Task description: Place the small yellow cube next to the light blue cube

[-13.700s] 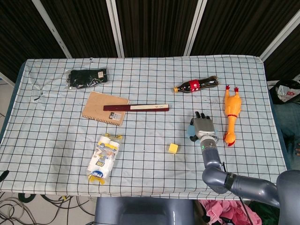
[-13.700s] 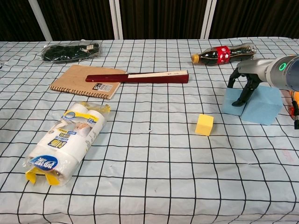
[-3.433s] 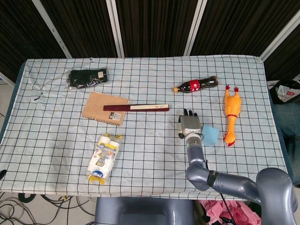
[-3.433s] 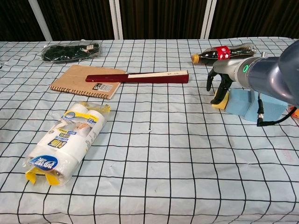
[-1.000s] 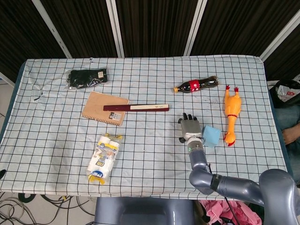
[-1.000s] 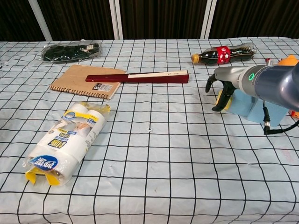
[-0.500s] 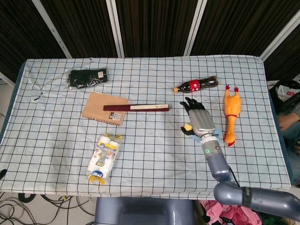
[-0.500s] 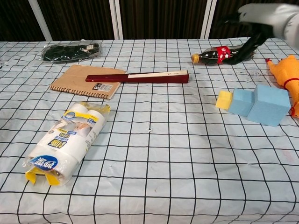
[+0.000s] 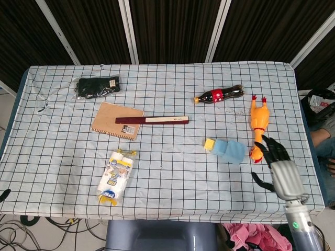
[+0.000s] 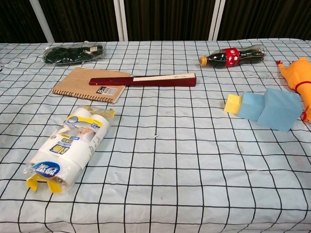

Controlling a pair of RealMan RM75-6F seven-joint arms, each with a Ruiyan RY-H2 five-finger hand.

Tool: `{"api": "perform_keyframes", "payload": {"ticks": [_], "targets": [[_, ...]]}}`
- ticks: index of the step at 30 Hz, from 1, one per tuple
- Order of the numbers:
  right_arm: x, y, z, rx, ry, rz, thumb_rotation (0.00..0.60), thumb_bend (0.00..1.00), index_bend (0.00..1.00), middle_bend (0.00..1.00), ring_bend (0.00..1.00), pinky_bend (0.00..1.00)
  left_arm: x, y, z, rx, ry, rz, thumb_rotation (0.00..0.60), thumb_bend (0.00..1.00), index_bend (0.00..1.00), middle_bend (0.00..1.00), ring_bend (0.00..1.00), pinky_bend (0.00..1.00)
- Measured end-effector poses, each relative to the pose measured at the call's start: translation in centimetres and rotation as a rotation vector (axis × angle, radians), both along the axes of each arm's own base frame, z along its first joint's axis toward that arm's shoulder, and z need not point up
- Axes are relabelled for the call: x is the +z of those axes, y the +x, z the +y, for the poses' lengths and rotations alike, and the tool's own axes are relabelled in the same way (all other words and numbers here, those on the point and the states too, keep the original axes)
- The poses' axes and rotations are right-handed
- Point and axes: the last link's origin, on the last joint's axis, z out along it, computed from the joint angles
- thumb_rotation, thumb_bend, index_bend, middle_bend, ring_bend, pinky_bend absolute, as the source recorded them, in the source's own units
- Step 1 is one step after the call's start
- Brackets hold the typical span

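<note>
The small yellow cube [image 9: 209,144] [image 10: 233,103] sits on the checked cloth, touching the left side of the light blue cube [image 9: 229,151] [image 10: 265,108]. The blue piece shows as a lower block joined to a taller one. My right hand [image 9: 278,166] hovers near the table's right front corner, to the right of both cubes, fingers spread and holding nothing. It shows only in the head view. Of my left hand only a fingertip appears, at the left edge of the head view.
A rubber chicken [image 9: 258,127] [image 10: 300,72] lies just right of the blue cube. A cola bottle [image 9: 218,94] [image 10: 233,55] lies behind them. Further left are a closed fan [image 9: 152,120] on a notebook [image 9: 116,120], a pack of rolls [image 9: 115,175] and a dark bag [image 9: 97,86].
My right hand has let go of the yellow cube beside the blue one, risen off it and pulled back to the right front corner, leaving the chest view.
</note>
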Motion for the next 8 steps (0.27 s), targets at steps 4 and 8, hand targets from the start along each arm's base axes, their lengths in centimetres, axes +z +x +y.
{"api": "perform_keyframes", "payload": {"ticks": [4, 8], "targets": [[0.1, -3.1, 2.9, -0.042, -0.015, 0.017, 0.6, 0.23, 0.1, 0.0, 0.0, 0.09, 0.0, 0.0, 0.1, -0.007, 0.0, 0.003, 0.6, 0.04, 0.19, 0.07, 0.0, 0.0], [0.0, -4.0, 4.1, -0.065, -0.013, 0.03, 0.6, 0.23, 0.1, 0.0, 0.0, 0.09, -0.1, -0.1, 0.2, -0.016, -0.008, 0.0, 0.6, 0.04, 0.19, 0.07, 0.0, 0.0]]}}
